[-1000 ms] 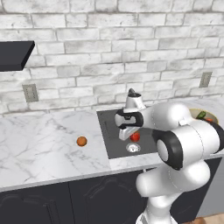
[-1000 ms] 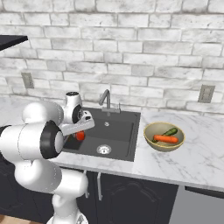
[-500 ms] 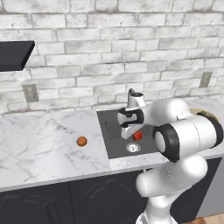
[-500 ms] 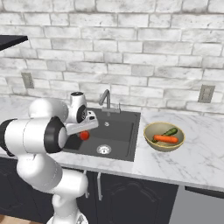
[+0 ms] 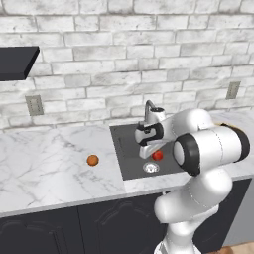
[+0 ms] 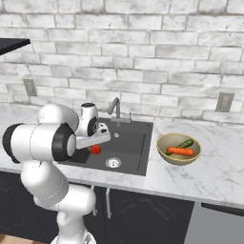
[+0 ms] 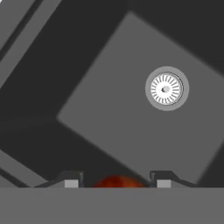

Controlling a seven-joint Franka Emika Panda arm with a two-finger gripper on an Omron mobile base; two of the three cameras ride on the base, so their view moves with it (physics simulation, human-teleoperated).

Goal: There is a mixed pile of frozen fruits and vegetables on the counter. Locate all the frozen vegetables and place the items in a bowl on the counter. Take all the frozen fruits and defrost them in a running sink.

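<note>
**Red frozen fruit, round, glossy**

Location: lower centre of the hand view, between the gripper (image 7: 116, 181) fingertips, on the sink (image 7: 144, 113) floor. Red fruit (image 5: 157, 155) appears not yet pinched. Handling, judged: hard, light, slick; grip across its widest girth. Orange fruit (image 5: 92, 160) waits on counter (image 5: 44, 163).

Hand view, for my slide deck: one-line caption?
Red fruit between the fingers in the black sink with its silver drain.

The white arm bends forward and down, with its big elbow sticking up. The gripper (image 7: 114, 181) points down, and its two small dark fingers (image 7: 70, 180) stand a little apart.
</note>
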